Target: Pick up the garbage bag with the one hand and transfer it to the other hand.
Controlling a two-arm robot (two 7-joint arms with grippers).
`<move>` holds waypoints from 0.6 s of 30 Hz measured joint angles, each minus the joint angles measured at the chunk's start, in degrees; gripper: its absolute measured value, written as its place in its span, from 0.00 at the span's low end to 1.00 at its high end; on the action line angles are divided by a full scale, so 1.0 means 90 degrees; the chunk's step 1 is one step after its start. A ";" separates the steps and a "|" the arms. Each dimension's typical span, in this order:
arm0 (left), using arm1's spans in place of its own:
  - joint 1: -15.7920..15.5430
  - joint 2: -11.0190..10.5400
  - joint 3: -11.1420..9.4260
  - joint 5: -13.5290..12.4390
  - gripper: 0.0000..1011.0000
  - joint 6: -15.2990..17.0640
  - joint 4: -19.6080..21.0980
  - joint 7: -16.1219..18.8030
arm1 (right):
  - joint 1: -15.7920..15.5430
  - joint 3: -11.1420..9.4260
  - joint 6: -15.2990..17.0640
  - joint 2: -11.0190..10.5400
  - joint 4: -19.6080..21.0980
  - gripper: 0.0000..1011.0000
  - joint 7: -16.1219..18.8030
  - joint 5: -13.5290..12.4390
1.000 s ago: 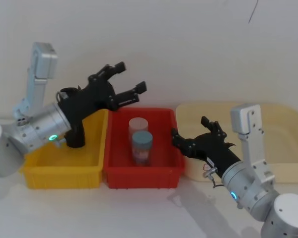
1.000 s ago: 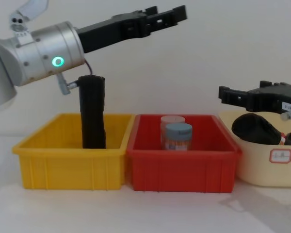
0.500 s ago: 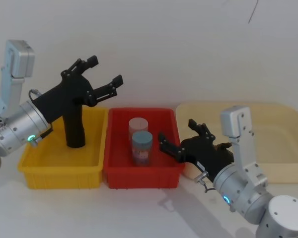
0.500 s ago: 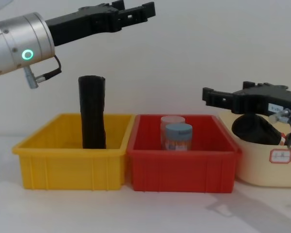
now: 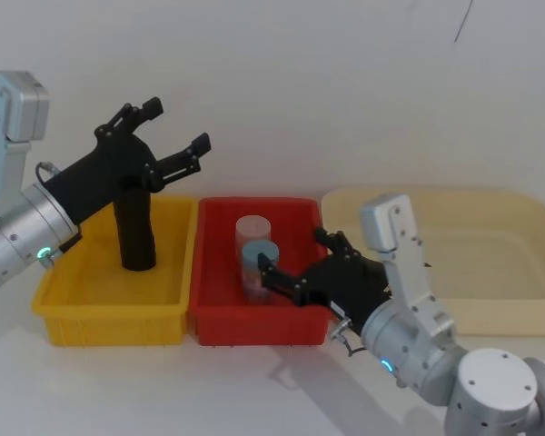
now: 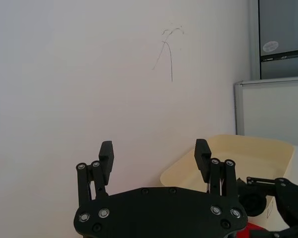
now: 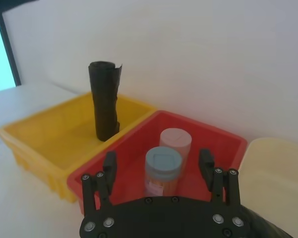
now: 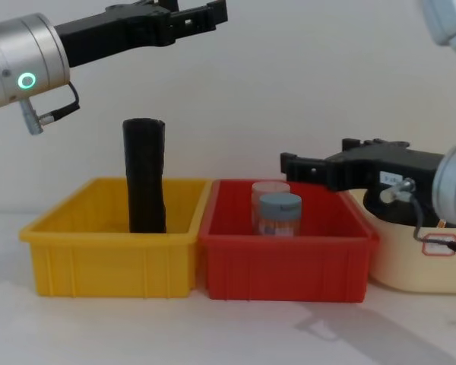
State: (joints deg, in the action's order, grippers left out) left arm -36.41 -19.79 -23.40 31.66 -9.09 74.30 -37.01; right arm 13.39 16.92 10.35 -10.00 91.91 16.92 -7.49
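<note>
Pickup not yet begun. Garbage bag (image 5: 136,236) stands upright in the yellow bin (image 5: 109,304). Left pincer (image 5: 174,127), spread and empty, hovers at its 1 o'clock. Right pincer (image 5: 291,256), spread, is over the red bin (image 5: 254,320). Next: the right likely reaches down to the blue-capped jar.

- You have no readable text in any view.
- The red-bordered label (image 8: 433,247) on the cream tub (image 8: 399,262), lower right of the chest view: writing too small to tell.
- The white tag (image 8: 387,179) on the right gripper (image 8: 290,163), same view: illegible.
</note>
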 joint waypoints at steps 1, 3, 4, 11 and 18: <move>0.0009 -0.0009 0.0004 -0.0005 0.99 0.0002 0.0016 0.0016 | 0.0041 0.0047 0.0045 0.0000 -0.0027 0.99 -0.0009 0.0035; 0.0017 -0.0017 0.0006 -0.0010 0.99 0.0004 0.0031 0.0030 | 0.0095 0.0102 0.0098 0.0001 -0.0061 0.99 -0.0023 0.0081; 0.0023 -0.0026 0.0010 -0.0014 0.99 0.0005 0.0044 0.0044 | 0.0146 0.0142 0.0150 0.0002 -0.0097 0.99 -0.0040 0.0124; 0.0046 -0.0050 0.0020 -0.0025 0.99 0.0009 0.0087 0.0087 | 0.0385 0.0306 0.0373 0.0031 -0.0285 0.99 -0.0131 0.0325; 0.0059 -0.0067 0.0026 -0.0032 0.99 0.0014 0.0113 0.0111 | 0.0645 0.0434 0.0641 0.0085 -0.0510 0.99 -0.0177 0.0498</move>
State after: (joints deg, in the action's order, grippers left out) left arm -35.88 -20.39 -23.17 31.37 -8.97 75.31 -36.01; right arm 19.20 20.83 16.11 -9.24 87.32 15.32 -3.01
